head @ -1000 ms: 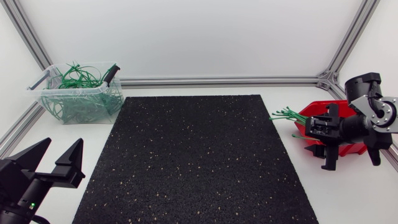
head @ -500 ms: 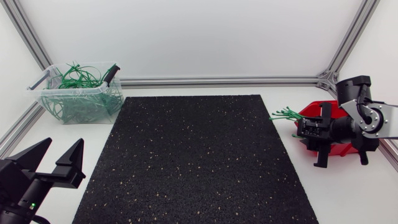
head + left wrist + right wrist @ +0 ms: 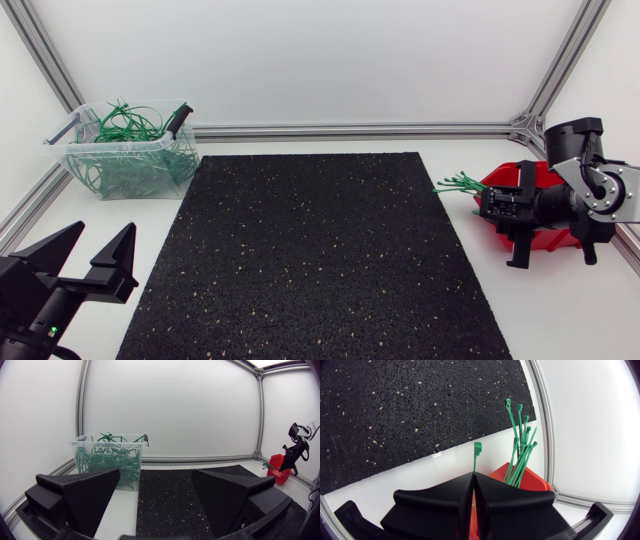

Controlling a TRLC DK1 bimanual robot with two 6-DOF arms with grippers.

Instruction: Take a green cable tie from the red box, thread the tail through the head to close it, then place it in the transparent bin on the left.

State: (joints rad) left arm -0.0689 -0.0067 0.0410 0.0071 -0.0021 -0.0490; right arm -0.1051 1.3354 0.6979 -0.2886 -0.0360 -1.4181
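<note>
A light, springy green cable tie (image 3: 476,457) is gripped by the closed right tool (image 3: 473,477) — a hold just below the head is judged best.

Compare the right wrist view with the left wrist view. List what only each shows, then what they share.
Only the right wrist view: one green cable tie pinched in the shut right gripper, its head sticking up past it. Only the left wrist view: the left gripper, open, and the transparent bin holding green ties. Both: the black mat and the red box with loose ties poking out, tiny and distant under the right arm in the left one.
</note>
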